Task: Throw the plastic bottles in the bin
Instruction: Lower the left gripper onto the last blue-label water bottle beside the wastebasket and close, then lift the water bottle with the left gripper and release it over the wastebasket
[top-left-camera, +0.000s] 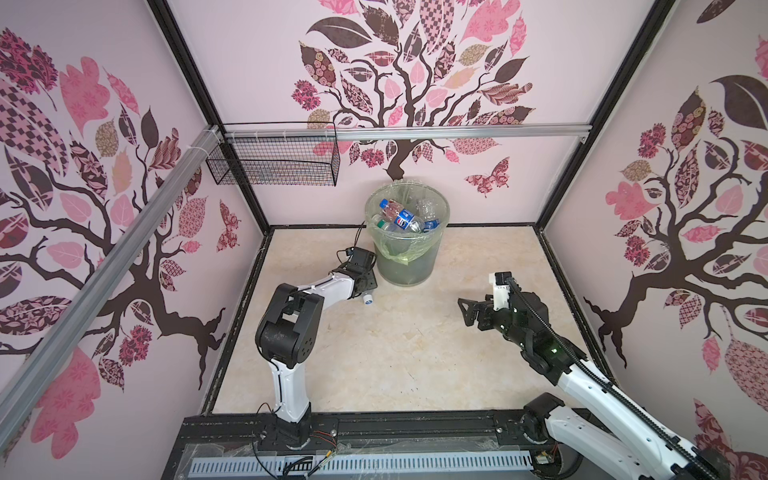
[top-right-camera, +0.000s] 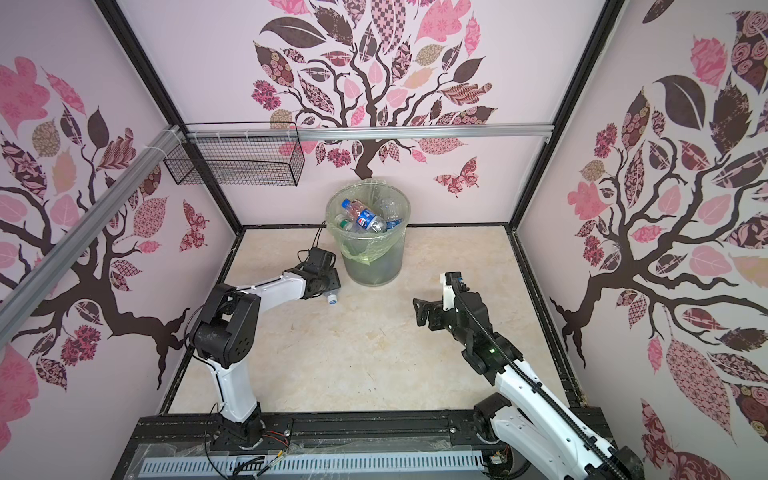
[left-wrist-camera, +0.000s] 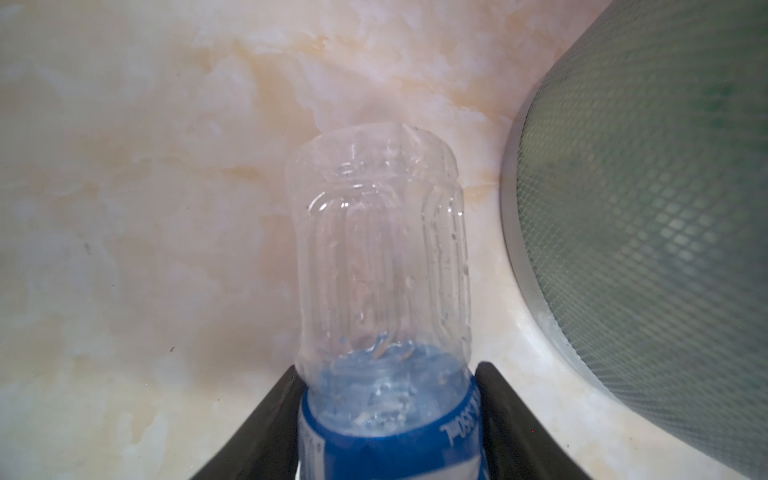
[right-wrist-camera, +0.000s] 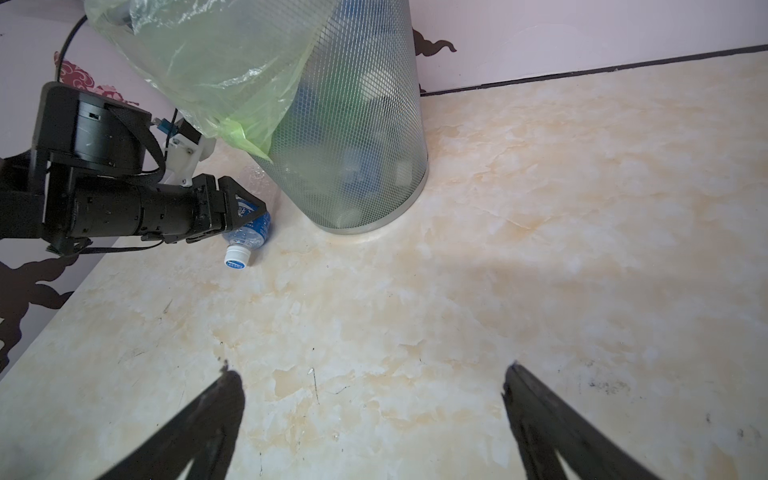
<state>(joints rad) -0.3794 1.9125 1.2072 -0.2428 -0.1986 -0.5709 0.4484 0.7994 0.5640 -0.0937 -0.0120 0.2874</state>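
At the bin's foot, top views: a clear bottle (top-left-camera: 368, 299), white cap showing, lies on the floor (top-left-camera: 395, 353) just beside the bin (top-left-camera: 405, 266); other bottles (top-left-camera: 401, 218) are piled inside the bin.
Left wrist view: left gripper (left-wrist-camera: 388, 374) pinches the bottle, both fingers against its blue label; the bin's mesh is close alongside.
Right wrist view: right gripper (right-wrist-camera: 370, 374) spread wide above the floor, well apart from the bin.
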